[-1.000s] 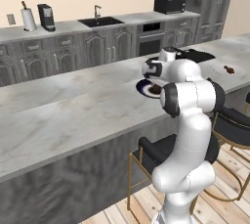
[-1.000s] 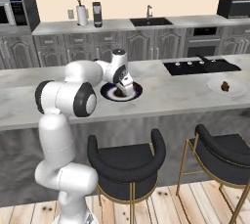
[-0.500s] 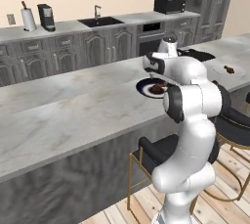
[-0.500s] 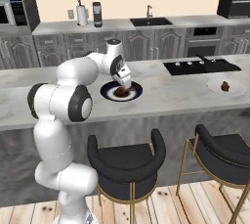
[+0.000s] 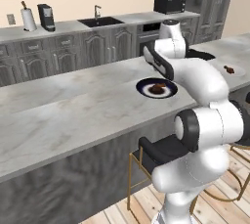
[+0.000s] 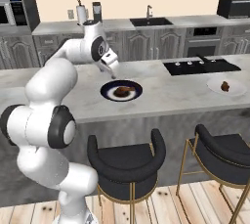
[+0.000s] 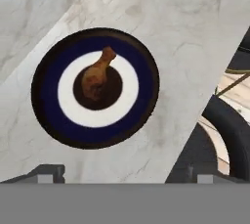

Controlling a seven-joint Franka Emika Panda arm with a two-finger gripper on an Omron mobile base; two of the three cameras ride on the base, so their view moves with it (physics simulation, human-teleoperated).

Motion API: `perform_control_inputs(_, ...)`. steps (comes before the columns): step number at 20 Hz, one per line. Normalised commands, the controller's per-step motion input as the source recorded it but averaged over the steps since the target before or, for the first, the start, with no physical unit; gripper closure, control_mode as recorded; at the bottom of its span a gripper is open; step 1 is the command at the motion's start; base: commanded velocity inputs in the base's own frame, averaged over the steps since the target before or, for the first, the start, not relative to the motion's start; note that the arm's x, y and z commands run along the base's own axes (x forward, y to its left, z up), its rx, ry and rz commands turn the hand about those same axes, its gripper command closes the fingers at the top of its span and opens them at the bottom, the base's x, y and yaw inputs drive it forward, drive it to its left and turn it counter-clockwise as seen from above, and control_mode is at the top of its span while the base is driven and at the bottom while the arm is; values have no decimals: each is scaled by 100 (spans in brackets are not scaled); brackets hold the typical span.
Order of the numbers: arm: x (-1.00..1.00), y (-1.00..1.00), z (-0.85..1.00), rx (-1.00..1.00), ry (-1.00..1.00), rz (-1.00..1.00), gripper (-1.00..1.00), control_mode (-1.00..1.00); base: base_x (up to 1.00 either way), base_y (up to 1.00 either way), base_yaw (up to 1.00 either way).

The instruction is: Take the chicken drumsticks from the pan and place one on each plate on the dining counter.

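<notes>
Showing both drumsticks (image 6: pixel 123 91) (image 6: pixel 224 86) plated, right base view.

The grey-white marble counter (image 6: pixel 161 96) runs across the room with a thick slab edge. A navy-rimmed plate (image 6: pixel 121 91) lies flat on it near the front edge, and a plain whitish plate (image 6: pixel 226 86) sits well apart, toward 3 o'clock. Each plate carries one drumstick.
</notes>
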Motion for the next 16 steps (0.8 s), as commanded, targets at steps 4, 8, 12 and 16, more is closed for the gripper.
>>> perform_control_inputs(4,-100,59,-29,4,0,7,-100,-100,0,0,0)
perform_control_inputs(8,-100,62,-97,13,0,2,-100,-100,0,0,0)
perform_control_inputs(12,-100,54,-100,0,0,0,-100,-100,0,0,0)
perform_control_inputs(16,-100,42,-100,0,0,0,-100,-100,0,0,0)
